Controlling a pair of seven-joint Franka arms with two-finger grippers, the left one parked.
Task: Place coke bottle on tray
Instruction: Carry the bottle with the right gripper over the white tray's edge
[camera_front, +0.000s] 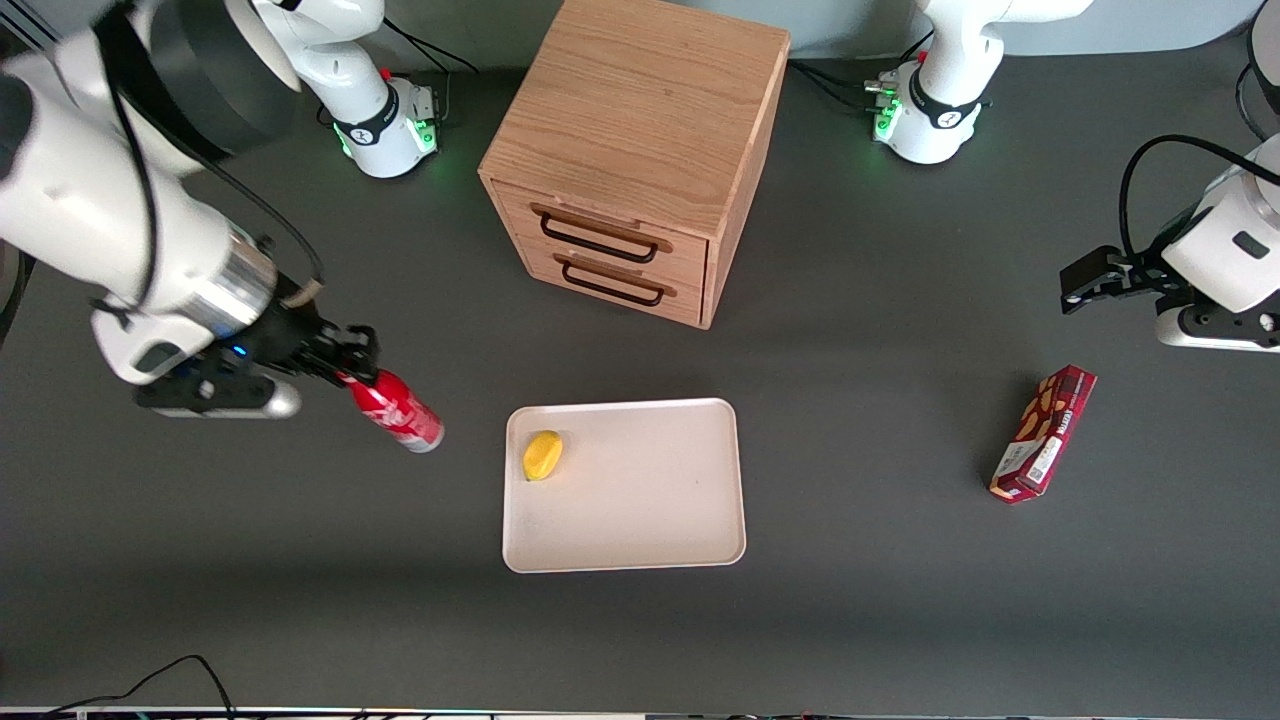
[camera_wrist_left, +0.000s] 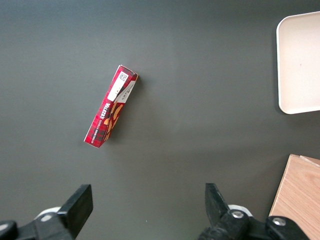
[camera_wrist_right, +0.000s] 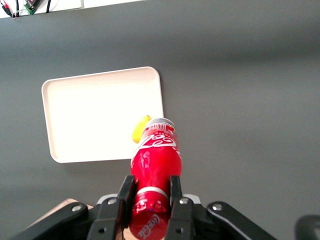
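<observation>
My gripper (camera_front: 350, 365) is shut on the neck of the coke bottle (camera_front: 397, 412), a slim red bottle with white lettering and a silvery base. It holds the bottle nearly upright in the air, base pointing down, beside the tray toward the working arm's end of the table. In the right wrist view the fingers (camera_wrist_right: 126, 192) clamp the bottle (camera_wrist_right: 155, 160) just below its cap, and the cream tray (camera_wrist_right: 95, 117) lies under and ahead of the bottle's base. A small yellow object (camera_front: 543, 455) lies on the tray.
A wooden two-drawer cabinet (camera_front: 630, 160) stands farther from the front camera than the tray. A dark red snack box (camera_front: 1043, 432) lies toward the parked arm's end of the table, also in the left wrist view (camera_wrist_left: 110, 112).
</observation>
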